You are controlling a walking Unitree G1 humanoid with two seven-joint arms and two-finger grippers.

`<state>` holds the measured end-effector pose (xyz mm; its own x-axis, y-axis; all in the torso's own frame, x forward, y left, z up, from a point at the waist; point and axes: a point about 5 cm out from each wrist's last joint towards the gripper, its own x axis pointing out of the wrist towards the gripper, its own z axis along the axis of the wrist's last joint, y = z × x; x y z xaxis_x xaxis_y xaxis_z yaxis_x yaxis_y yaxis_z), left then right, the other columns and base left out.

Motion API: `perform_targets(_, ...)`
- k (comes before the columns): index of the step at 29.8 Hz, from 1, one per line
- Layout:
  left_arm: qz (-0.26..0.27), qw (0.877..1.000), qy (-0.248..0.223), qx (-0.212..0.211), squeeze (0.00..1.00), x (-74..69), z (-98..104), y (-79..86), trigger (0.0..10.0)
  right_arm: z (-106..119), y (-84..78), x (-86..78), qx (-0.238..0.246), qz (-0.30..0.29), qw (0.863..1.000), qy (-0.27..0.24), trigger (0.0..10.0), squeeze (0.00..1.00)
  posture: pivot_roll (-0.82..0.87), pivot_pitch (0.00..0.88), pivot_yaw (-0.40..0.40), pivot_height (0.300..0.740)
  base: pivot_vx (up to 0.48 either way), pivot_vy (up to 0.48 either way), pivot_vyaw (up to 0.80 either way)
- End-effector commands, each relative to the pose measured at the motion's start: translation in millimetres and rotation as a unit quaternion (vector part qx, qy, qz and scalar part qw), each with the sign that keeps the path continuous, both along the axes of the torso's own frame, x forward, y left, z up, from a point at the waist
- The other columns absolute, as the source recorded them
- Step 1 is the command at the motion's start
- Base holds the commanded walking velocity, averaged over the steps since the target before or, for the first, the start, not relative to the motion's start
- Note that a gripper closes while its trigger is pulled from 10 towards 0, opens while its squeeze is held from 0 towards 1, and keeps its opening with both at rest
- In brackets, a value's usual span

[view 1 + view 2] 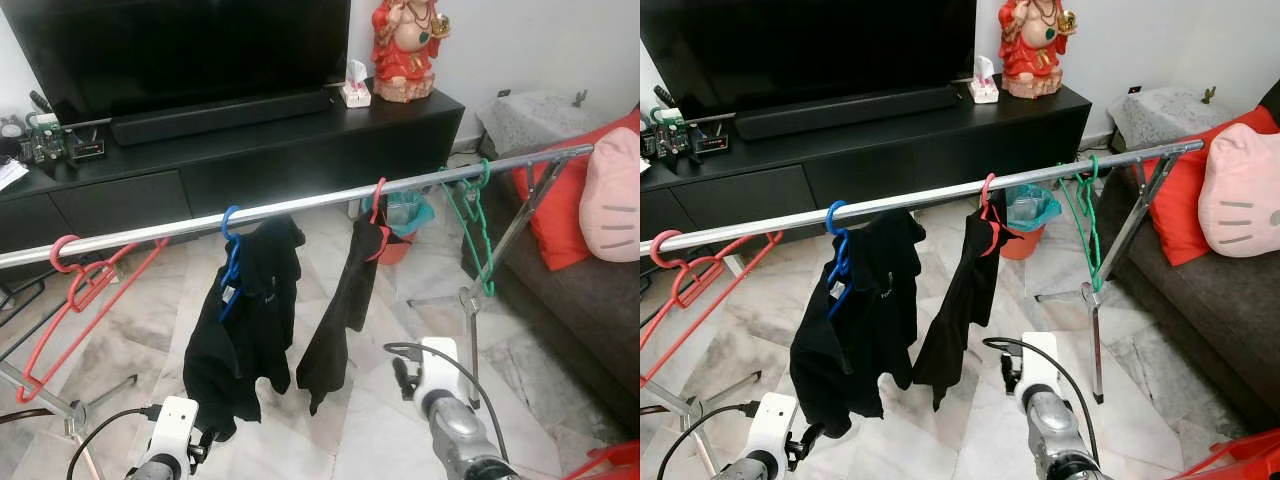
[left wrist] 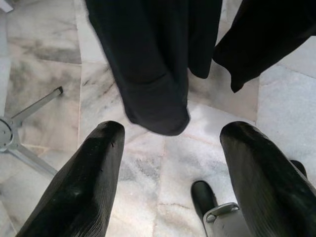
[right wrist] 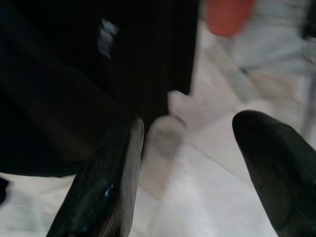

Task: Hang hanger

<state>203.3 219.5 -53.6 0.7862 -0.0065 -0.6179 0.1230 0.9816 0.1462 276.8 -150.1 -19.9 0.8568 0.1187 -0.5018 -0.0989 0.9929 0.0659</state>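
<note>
Hangers are all on the long silver metal rail point(image 1: 300, 207) of the drying rack right now: an empty red plastic hanger point(image 1: 80, 285) at the robot's far left, a blue hanger point(image 1: 231, 262) carrying a black garment point(image 1: 245, 320), a red hanger point(image 1: 376, 205) with a second black garment point(image 1: 345, 300), and an empty green plastic hanger point(image 1: 476, 225) near the right end. Makes sense they sit hook-over-rail, since that's the only thing keeping them up and letting the clothes drape clear of the marble floor point(image 1: 350, 420).

Orientation-wise, the hooks point up over the rail. The empty red one hangs tilted, its long bar running diagonally down toward the left. The green one is turned nearly edge-on, so its length reads mostly vertical.

Both arms sit low, below the clothes. The left end effector point(image 2: 170, 168) has its fingers spread wide with nothing between them, looking at the hem of the black garment. The right end effector point(image 3: 190, 173) is also spread and empty, though that view is blurry.

My guess is neither is carrying a hanger yet. Something red point(image 1: 605, 462) pokes in at bottom right, can't tell what.
</note>
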Motion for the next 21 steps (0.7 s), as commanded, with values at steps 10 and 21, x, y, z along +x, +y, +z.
perform_targets(10,-0.001,1.000,0.004,0.001,0.00,-4.4,-4.1,-3.6,10.0,80.7,16.5,63.2,0.049,0.081,0.979,-0.178,10.0,1.00,0.04,0.000,-0.024,0.740,0.000,0.000,0.00)
perform_targets(21,-0.008,1.000,0.003,0.005,0.00,-2.4,-3.6,-5.0,10.0,102.6,39.9,74.7,0.118,0.163,0.960,-0.193,10.0,1.00,0.04,0.000,-0.024,0.740,0.000,0.000,0.00)
